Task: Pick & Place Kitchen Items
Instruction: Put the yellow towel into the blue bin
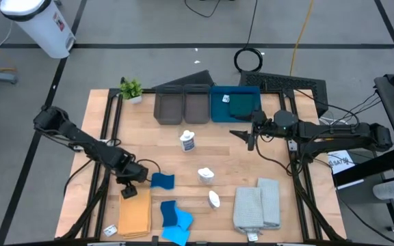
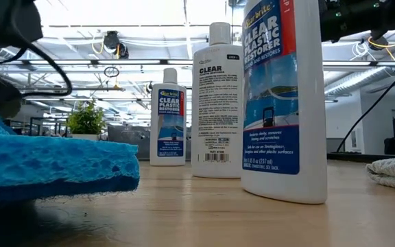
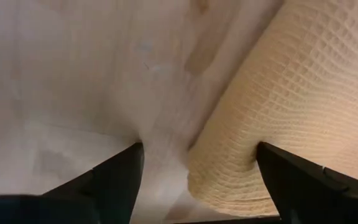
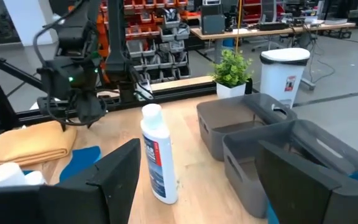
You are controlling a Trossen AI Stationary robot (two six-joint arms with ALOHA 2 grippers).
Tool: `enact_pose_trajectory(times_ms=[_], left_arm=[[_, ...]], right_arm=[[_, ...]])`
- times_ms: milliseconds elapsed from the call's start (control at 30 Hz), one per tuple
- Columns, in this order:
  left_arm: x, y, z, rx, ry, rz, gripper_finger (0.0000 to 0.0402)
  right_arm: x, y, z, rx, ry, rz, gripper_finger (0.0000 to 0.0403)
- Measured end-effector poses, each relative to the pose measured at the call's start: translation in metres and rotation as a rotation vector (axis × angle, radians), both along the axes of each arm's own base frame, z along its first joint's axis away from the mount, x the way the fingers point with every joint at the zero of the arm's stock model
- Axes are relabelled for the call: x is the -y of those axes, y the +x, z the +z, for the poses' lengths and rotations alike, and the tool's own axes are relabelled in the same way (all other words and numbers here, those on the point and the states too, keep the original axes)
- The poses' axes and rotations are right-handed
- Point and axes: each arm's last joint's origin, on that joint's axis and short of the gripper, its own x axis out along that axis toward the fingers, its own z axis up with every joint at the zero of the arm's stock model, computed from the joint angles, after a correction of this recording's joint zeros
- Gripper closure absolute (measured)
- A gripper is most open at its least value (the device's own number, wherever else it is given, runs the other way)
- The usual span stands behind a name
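High cam is looking down at a slant over the whole table [image 1: 204, 147]. Low cam is sitting at tabletop level, v. close to three white bottles [image 2: 283, 103], facing the room behind. Left wrist cam is pressing close over the orange cloth [image 3: 291, 112] near the front left corner. Right wrist cam is looking across the table at the upright bottle [image 4: 157, 155] and grey trays [image 4: 247, 124], both shared w/ high cam.

The table [image 1: 217, 147] is pale, smooth wood. The orange cloth [image 3: 303, 106] shows a matt waffle weave. 3 white bottles [image 2: 283, 103] are glossy plastic; the blue sponge [image 2: 46, 165] looks rough and porous.
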Motion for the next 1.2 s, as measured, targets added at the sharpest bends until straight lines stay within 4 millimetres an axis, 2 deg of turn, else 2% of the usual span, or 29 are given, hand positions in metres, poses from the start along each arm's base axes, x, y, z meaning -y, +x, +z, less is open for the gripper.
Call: enact_pose_trajectory(times_ms=[133, 367, 567, 733, 933, 1067, 1200], left_arm=[[0.005, -0.003, -0.004, 0.028, -0.021, -0.015, 0.0104], [0.011, -0.002, -0.004, 0.129, -0.054, -0.164, 0.0143], [0.014, -0.001, -0.004, 0.214, -0.040, -0.259, 0.0243], [0.013, 0.003, -0.004, 0.259, 0.057, -0.178, 0.0319], [0.013, 0.002, -0.002, 0.223, 0.036, -0.164, 0.0387], [0.014, 0.006, 0.014, 0.190, 0.131, -0.127, 0.0388], [0.016, 0.014, 0.053, 0.181, 0.255, -0.167, 0.0388]], right_arm=[[0.000, 0.000, 0.000, 0.000, 0.000, -0.001, 0.0124], [0.000, 0.000, 0.000, -0.002, 0.000, -0.002, 0.0124], [0.000, 0.000, 0.000, -0.003, 0.000, -0.003, 0.0124], [0.000, 0.000, -0.001, -0.009, 0.000, -0.002, 0.0124], [0.000, 0.000, -0.001, -0.009, 0.000, -0.002, 0.0124], [0.000, 0.000, -0.001, -0.009, 0.000, -0.002, 0.0124], [0.000, 0.000, -0.001, -0.008, 0.000, -0.002, 0.0124]])
